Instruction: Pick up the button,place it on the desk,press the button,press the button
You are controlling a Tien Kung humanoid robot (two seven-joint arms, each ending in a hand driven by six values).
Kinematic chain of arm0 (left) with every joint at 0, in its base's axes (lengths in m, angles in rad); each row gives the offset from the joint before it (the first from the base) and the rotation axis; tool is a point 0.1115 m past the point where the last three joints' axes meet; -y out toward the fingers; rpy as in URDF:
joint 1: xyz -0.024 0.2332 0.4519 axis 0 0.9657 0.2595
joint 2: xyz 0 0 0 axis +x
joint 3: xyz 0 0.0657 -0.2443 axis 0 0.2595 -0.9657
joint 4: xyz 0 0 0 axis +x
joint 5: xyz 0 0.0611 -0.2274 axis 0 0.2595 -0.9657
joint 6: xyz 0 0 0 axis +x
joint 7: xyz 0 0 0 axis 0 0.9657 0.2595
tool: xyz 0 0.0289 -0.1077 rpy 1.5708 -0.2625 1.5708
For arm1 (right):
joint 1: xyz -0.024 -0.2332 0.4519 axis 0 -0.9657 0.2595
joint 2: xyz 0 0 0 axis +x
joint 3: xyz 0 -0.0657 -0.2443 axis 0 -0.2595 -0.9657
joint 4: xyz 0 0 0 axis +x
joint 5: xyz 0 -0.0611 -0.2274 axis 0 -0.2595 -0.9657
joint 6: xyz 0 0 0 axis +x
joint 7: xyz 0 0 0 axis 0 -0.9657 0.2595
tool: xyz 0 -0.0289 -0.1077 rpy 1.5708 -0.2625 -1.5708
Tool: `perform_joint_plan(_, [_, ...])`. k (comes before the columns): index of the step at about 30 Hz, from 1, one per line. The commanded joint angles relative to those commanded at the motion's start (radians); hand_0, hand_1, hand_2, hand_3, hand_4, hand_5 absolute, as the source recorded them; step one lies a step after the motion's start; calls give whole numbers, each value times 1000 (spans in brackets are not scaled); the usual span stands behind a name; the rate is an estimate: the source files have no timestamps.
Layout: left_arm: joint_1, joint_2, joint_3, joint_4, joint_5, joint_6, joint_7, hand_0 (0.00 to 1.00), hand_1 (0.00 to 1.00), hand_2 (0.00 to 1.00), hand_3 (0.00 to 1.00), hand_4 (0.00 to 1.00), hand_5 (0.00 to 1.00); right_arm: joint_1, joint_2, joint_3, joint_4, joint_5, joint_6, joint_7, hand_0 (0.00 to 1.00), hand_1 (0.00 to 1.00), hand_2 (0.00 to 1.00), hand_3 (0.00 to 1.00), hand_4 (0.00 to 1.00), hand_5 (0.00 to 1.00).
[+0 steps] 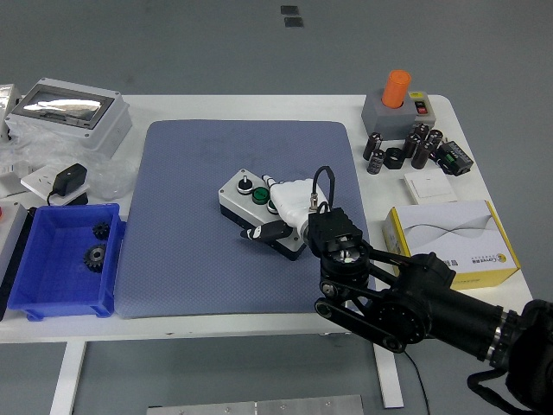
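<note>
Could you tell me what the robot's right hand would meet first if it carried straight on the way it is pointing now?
The right hand points up-left and already lies on the button box; past that, only grey mat lies ahead, though depth is uncertain.

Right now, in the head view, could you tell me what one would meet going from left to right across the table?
Blue bin with gears → grey mat → button box → right hand resting on the box → yellow and white box.
</note>
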Motion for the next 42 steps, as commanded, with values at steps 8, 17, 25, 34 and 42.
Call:
perform_joint_plan(8, [-4, 0, -14, 14, 20, -3, -33, 691, 676, 640, 780, 852, 745, 0, 1, -2, -6, -24, -30, 0, 223, 464, 509, 828, 753, 338])
perform_joint_plan(17, [-3, 0, -21, 22, 30, -2, -53, 690, 676, 640, 779, 851, 743, -3, -2, -8, -9, -50, -55, 0, 123, 372, 402, 581, 479, 202])
perform_joint_plan(25, [-3, -1, -25, 29, 36, 2, -69, 690, 679, 640, 778, 856, 734, -8, -5, 2, -4, -82, -107, 20, 57, 267, 286, 373, 374, 2])
perform_joint_plan(34, [-4, -3, -27, 31, 39, 7, -76, 690, 679, 641, 777, 855, 733, -15, -14, 34, 13, -99, -210, 71, 50, 250, 292, 389, 348, 2])
perform_joint_plan(42, [-6, -7, -29, 30, 44, 10, -74, 690, 681, 642, 777, 853, 730, 10, -82, -5, 87, -37, -306, 284, 47, 242, 306, 385, 347, 2])
